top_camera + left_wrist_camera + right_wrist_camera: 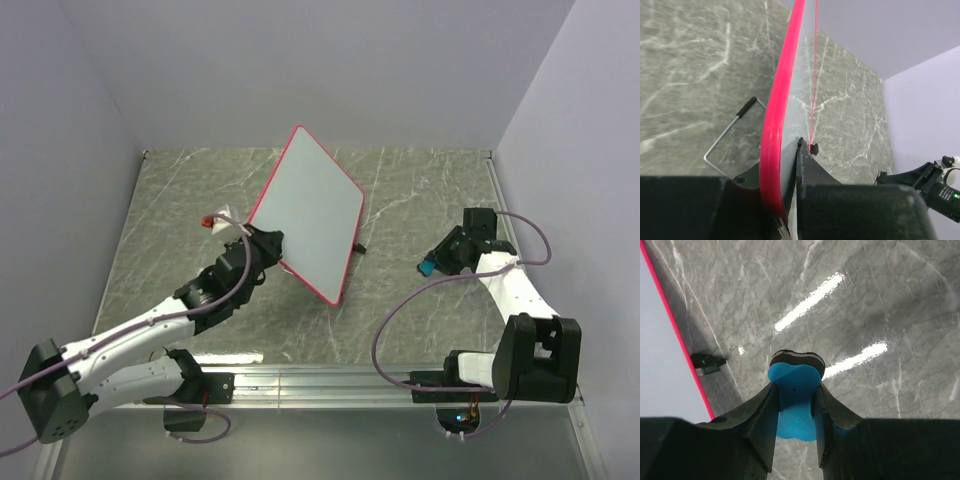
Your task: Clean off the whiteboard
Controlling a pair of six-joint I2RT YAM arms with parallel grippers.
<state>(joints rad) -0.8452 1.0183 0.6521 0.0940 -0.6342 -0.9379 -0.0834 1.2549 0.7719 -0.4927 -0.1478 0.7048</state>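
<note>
On the left, your left arm reached in from its base across the marbled grey table (420,190), and the left gripper (262,245) was clamped on the near long edge of the whiteboard (308,212). In the left wrist view its black fingers (807,165) sat on either side of the red-pink frame (776,125), squeezing it between them. Just left of that gripper in the top view there was a small red and white object (212,221), too small to identify. The left wrist view also showed a thin bent wire with a black tip (735,125) beside the frame, lower down.

The whiteboard stood tilted over the middle of the table, its white face turned up and to the right, one corner toward the back wall and another low near the table. You could not tell whether that low corner touched. A small black foot (360,247) stuck out at its right edge.

On the right, well apart from the board, your right gripper (432,265) was closed on the blue eraser block (790,410), which was pinched between both fingers with its dark pad (796,358) facing away from the wrist.
</note>
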